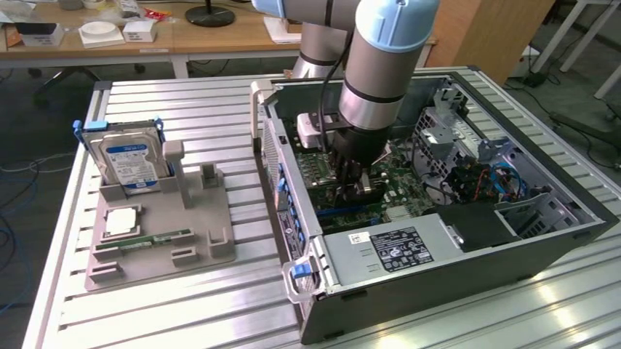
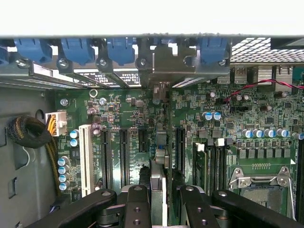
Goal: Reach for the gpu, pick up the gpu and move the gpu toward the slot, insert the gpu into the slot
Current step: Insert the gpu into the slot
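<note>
- The black-fingered end effector (image 2: pixel 159 199) grips the thin, flat, dark gpu card (image 2: pixel 159 161), held edge-on above the green motherboard (image 2: pixel 199 118).
- Both are inside the open grey computer case (image 1: pixel 543 251).
- The blue-labelled silver hard drive (image 1: pixel 128 156) stands in a grey holder tray (image 1: pixel 155 243) on the slatted metal counter (image 1: pixel 174 313).

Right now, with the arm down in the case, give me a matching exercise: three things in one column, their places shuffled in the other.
Things:
1. hard drive
2. gpu
3. memory stick

Places:
A. lying flat on the holder
B. gripped edge-on in the jaws, inside the case
C. standing upright in the holder

Pairs: 1-C, 2-B, 3-A
</note>
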Tool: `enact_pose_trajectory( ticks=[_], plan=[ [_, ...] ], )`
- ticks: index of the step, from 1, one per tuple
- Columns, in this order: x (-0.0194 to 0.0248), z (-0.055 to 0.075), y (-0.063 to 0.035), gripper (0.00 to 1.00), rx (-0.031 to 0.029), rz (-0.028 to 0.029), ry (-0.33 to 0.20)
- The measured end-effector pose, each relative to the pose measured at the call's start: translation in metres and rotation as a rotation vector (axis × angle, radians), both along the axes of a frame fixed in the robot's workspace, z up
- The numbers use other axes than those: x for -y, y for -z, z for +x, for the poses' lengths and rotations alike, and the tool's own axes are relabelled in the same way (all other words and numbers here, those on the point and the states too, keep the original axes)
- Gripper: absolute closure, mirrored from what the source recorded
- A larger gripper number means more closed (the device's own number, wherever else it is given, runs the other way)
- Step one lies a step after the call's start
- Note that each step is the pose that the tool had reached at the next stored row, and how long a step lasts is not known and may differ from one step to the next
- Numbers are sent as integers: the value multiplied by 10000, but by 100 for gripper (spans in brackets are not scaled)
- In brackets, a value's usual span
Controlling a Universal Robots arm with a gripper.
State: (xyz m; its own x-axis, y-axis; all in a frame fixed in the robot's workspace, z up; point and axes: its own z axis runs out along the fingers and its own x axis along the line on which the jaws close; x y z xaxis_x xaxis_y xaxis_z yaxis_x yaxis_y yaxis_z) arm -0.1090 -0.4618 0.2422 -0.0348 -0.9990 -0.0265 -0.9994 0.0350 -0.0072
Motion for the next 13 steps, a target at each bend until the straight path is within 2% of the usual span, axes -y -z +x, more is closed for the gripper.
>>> enact_pose_trajectory(
  ticks=[13],
  plan=[
    [-12,-8,4,71,0,-1,-1]
  ],
)
